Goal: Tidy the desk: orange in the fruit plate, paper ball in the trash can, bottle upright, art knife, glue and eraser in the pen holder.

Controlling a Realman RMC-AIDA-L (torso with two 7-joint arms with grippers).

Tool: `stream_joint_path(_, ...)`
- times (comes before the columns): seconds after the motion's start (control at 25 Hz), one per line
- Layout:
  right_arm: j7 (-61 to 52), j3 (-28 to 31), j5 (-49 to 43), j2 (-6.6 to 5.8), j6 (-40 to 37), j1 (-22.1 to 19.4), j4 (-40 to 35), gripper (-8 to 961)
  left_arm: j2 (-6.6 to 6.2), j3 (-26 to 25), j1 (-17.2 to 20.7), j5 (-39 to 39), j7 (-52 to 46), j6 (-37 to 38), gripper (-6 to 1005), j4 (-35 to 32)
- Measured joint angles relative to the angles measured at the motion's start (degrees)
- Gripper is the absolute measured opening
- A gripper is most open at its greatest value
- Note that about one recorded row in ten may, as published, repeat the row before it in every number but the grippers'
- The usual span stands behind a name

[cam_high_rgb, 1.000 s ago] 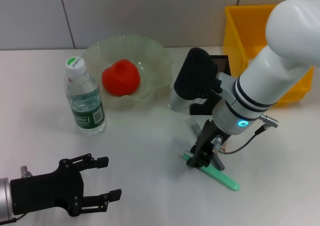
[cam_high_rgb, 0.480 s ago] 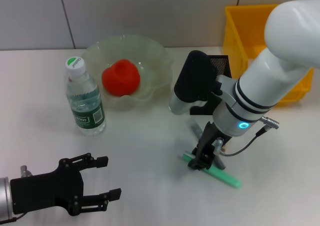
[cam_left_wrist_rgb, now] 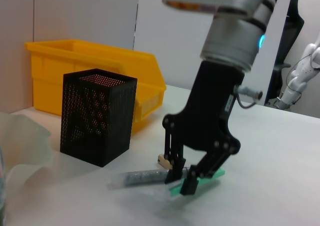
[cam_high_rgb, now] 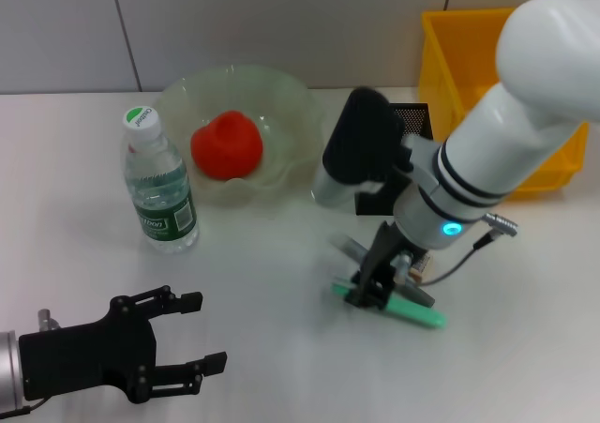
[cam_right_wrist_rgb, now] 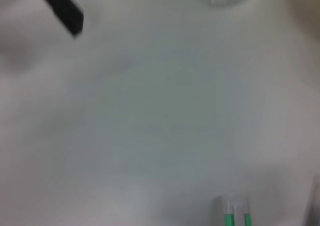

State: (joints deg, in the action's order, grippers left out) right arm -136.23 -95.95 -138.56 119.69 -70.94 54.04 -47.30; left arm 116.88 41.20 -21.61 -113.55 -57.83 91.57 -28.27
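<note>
Head view: orange [cam_high_rgb: 226, 144] in fruit plate [cam_high_rgb: 281, 99], bottle [cam_high_rgb: 159, 186] upright. Right gripper [cam_high_rgb: 372, 285] fingers narrow, straddling green art knife [cam_high_rgb: 405, 309]; glue [cam_left_wrist_rgb: 145, 176], eraser [cam_left_wrist_rgb: 163, 160] left. Left gripper [cam_high_rgb: 183, 338] idle near-left, fingers wide.

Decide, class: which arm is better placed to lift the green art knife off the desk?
Right: its tool is down at the art knife, beside the pen holder. The left tool waits open, far across the desk.

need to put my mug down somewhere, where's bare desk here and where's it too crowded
Bare desk lies between the bottle, the left gripper and the right gripper; also left of the bottle. Crowded: under the right gripper, where a green knife, a grey tube and the eraser lie beside the black mesh box. The bowl holds the orange.
</note>
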Motion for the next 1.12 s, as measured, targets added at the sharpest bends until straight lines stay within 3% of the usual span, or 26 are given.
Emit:
stream_joint_path(0.2,1.2,6.6,3.8,-0.38,-3.6,-2.5,-7.3,168,-0.08,-0.1,0.1,0.0,-0.1,0.0,846,0.0)
stream_joint_path(0.4,5.4,17.5,10.0,-0.45,-6.6,-8.7,-17.9,169,-0.08,-0.1,0.3,0.1,-0.2,0.1,846,0.0)
stream_joint_path(0.56,11.0,26.5,18.8,-0.5,-7.4,-13.4,-22.2,176,-0.07,-0.1,0.3,0.1,-0.2,0.2,846,0.0)
stream_joint_path(0.84,22.1,41.2,31.7,-0.59,-4.9,-16.8,-15.5,193,-0.07,-0.4,0.1,0.1,-0.2,0.4,846,0.0)
stream_joint_path(1.12,30.6,46.8,37.6,-0.71,1.5,-16.2,-5.5,209,-0.09,-0.7,0.1,0.1,-0.3,0.8,846,0.1)
